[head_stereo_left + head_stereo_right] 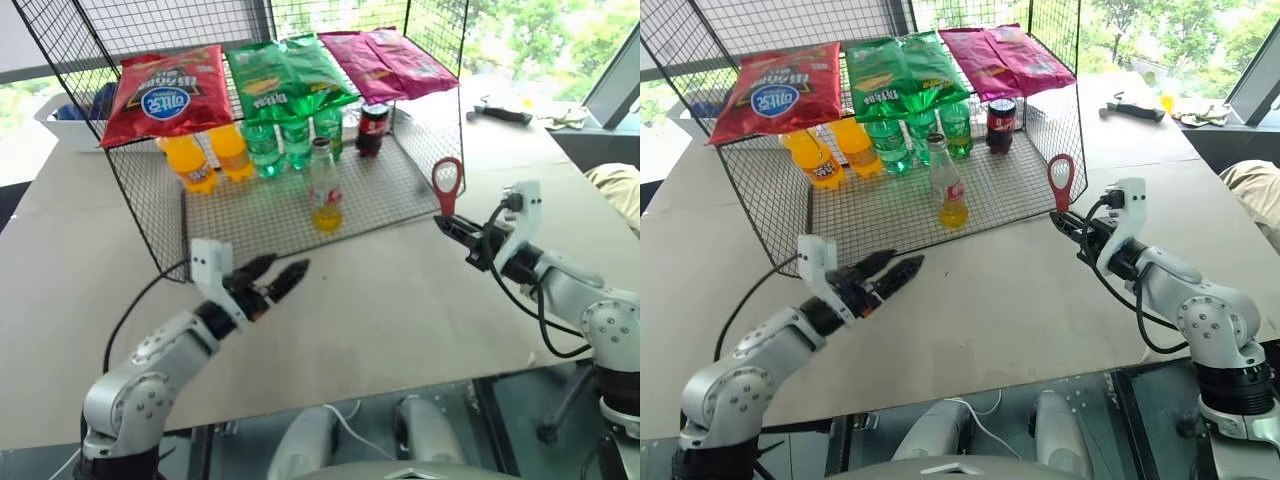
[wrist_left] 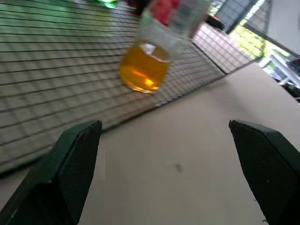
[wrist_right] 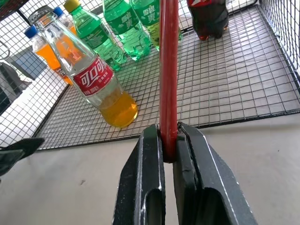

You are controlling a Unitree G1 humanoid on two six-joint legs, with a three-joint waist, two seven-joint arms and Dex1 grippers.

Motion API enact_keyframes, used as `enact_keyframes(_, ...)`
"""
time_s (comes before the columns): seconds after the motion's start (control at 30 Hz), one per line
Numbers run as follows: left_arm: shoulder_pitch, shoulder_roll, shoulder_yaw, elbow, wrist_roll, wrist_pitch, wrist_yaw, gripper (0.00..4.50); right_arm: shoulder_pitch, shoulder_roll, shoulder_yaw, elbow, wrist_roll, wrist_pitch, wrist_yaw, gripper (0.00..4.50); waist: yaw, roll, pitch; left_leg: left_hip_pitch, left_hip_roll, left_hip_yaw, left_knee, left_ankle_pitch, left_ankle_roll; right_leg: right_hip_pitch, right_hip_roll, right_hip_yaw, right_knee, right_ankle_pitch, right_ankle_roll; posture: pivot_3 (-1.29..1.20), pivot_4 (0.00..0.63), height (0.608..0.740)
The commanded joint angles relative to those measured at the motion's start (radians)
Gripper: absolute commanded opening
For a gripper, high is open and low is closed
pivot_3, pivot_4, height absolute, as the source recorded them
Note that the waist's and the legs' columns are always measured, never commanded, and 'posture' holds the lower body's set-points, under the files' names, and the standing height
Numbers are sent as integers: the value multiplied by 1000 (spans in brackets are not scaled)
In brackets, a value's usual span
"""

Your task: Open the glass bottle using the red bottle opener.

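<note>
Glass bottle (image 1: 325, 190) stands upright on the wire rack (image 1: 400, 190), centre frame. Right gripper (image 1: 447, 224), mid-right, clamps the red bottle opener (image 1: 447, 185) upright. Left gripper (image 1: 283, 275), lower left, gapes wide, empty, above the counter (image 1: 380, 310).

You have: chip bags (image 1: 165, 95) (red, green, magenta). Green bottles (image 1: 264, 147) x3. Orange bottles (image 1: 190, 164) x2. Dark cola bottle (image 1: 373, 130) x1. Glass bottle (image 1: 324, 186) x1. Red opener (image 1: 447, 186) x1. Grippers x2: left (image 1: 268, 277), right (image 1: 447, 226).
</note>
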Motion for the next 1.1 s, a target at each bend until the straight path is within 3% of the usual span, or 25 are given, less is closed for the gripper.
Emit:
enact_keyframes(0.03, -91, 2, 14, 84, 92, -162, -103, 4471, -38, 16, -17, -7, -47, -23, 35, 0, 1, 0, 0, 0, 0, 0, 0, 0, 0, 0, 0, 0, 0, 0, 0, 0, 150, 740)
enact_keyframes(0.37, -249, -41, -82, 256, 175, -320, -387, 4471, -49, 61, -31, -29, -123, -16, 52, 0, -4, 0, 0, -4, 0, 1, 0, -1, 2, -4, -2, 1, -1, 0, 0, 0, 150, 740)
enact_keyframes(0.67, -366, -108, -157, 428, 402, -548, -380, 4471, -40, 75, -29, -88, -167, -22, 56, 0, -8, 0, 0, -3, -1, 2, 0, -1, 2, -4, -1, 3, 0, 0, 0, 0, 150, 740)
enact_keyframes(1.1, -562, -218, -179, 747, 559, -789, -359, 4471, -59, 84, -14, -109, -221, -18, 85, 0, -6, 0, 0, -3, -3, 2, 1, -1, 2, -4, -2, 2, 1, 0, 0, 0, 150, 740)
